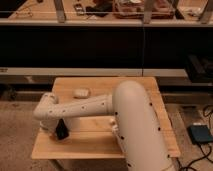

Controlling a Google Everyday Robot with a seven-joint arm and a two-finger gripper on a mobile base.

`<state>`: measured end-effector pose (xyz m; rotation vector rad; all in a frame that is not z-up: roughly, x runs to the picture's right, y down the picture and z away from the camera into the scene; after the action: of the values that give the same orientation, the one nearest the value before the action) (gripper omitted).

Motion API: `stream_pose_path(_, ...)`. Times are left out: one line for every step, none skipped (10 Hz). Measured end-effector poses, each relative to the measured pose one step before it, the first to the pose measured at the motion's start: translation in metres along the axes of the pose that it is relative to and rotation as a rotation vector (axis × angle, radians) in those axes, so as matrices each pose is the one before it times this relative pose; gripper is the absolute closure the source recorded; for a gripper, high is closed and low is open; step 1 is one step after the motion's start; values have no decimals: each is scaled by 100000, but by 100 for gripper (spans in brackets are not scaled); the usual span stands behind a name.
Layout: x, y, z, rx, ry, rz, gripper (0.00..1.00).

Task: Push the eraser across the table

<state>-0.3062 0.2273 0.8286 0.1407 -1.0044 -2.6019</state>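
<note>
The eraser [61, 130] is a flat black block at the front left part of the light wood table [95, 144]. My white arm reaches from the lower right across the table to the left. My gripper [50, 125] is at the arm's left end, low over the table, right at the eraser. I cannot tell whether it touches the eraser.
A small pale oblong object [81, 92] lies near the table's back left. A dark cabinet front [100, 50] with a shelf of clutter stands behind the table. A blue-grey box [200, 134] sits on the floor to the right. The arm covers the table's right half.
</note>
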Motion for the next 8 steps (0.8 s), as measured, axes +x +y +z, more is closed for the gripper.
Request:
stream_pose_path(-266,462,-119,-10,-492,1949,75)
stream_pose_path(-602,691,-313,346,-1312,3388,75)
stream_pose_path(-337,507,-279,558,-363,2583,75)
stream_pose_path(-466,336,-95,271,-1027,1494,75)
stream_pose_path(-632,445,-62,268,-1194,1824,75)
stream_pose_path(-558,408,-45,199,-977,1590,75)
stream_pose_path(-389,224,-2,103,-782,914,75)
stream_pose_path(-317,211,-14,29,-523,833,75)
